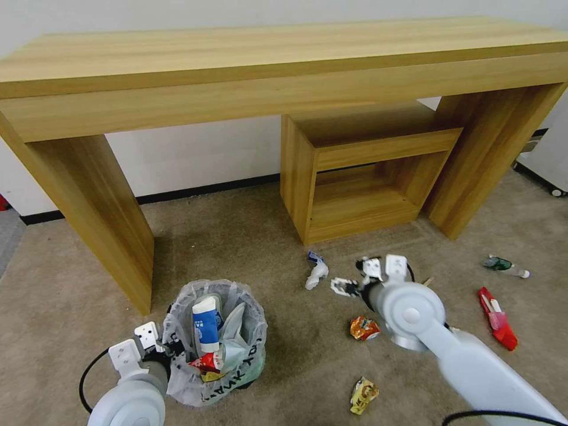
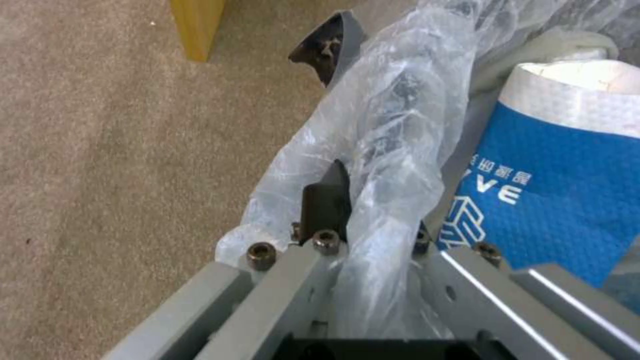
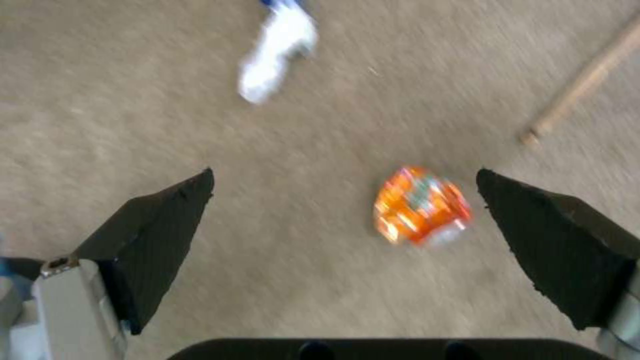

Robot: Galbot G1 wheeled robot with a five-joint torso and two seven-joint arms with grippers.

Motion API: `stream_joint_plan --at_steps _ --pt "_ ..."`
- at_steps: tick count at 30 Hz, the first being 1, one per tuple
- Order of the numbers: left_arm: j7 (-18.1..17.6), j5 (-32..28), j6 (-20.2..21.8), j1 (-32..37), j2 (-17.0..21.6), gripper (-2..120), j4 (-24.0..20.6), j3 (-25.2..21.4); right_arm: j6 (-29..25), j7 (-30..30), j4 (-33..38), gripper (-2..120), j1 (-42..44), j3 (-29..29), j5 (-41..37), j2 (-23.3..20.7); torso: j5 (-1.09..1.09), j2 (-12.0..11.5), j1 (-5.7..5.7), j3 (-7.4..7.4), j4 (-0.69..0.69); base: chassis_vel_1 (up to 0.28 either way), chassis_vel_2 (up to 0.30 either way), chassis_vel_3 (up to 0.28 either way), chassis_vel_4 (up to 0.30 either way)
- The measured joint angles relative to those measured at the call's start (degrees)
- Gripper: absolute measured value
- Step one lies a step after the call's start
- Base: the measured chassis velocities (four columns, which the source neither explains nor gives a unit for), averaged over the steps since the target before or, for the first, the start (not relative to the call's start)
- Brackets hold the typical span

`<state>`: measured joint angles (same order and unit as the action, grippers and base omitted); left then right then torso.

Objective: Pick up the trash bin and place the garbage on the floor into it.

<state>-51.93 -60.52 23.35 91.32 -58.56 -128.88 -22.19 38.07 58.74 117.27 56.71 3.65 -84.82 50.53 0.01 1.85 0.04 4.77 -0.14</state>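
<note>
The trash bin (image 1: 216, 340) is sitting at the near left of the floor (image 1: 254, 248), just right of the desk (image 1: 284, 65) leg, its plastic liner (image 2: 393, 130) already holding a blue-white carton (image 1: 205, 324) and a red scrap. The left gripper (image 2: 363, 210) is clamping the bag-wrapped rim on the bin's left side, one finger outside and one inside, so the bin is being held ready. To the right, the right gripper (image 3: 343, 220) is hanging low over the carpet with its fingers spread wide and nothing between them; the crushed orange wrapper (image 3: 421, 205) is lying under the gap, closer to one finger than the other. A white tissue (image 3: 277, 55) is lying farther off, with a wooden stick (image 3: 587, 80) to one side. Still on the floor at the right are a red wrapper (image 1: 497, 318), a green-labelled bottle (image 1: 503, 265) and, nearer, a yellow wrapper (image 1: 363, 395). The step in hand looks like picking up the orange wrapper: the right gripper would do well to centre over it first, then descend until the fingertips are brushing the pile before closing, since the crumpled wrapper may slip if caught off-centre. The left grip should be kept firm so the bin is not tipping.
</note>
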Motion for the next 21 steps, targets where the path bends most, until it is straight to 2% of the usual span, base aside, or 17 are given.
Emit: stream_joint_plan --at_steps 5,7,15,21 --pt "0.34 1.52 -0.03 0.2 -0.77 1 0.04 0.68 0.65 -0.1 1.85 100 6.78 4.03 0.53 -0.81 0.0 0.0 0.0 0.0 0.0 0.0 0.0 0.0 0.0" --pt "0.67 2.57 -0.01 0.34 -1.4 1 0.26 1.21 0.83 -0.74 3.38 100 12.22 5.66 2.9 -1.28 0.0 0.0 0.0 0.0 0.0 0.0 0.0 0.0 0.0" --pt "1.45 4.87 0.63 1.47 -2.83 1 0.2 2.63 0.79 0.18 4.19 100 22.63 7.96 6.91 -0.87 -0.01 0.01 0.0 -0.01 0.0 0.0 0.0 0.0 0.0" --pt "1.53 5.23 0.66 1.82 -2.89 1 0.2 2.88 -0.19 0.61 2.13 100 26.65 8.14 10.51 0.15 -0.01 0.0 0.0 -0.01 0.0 0.0 0.0 0.0 0.0"
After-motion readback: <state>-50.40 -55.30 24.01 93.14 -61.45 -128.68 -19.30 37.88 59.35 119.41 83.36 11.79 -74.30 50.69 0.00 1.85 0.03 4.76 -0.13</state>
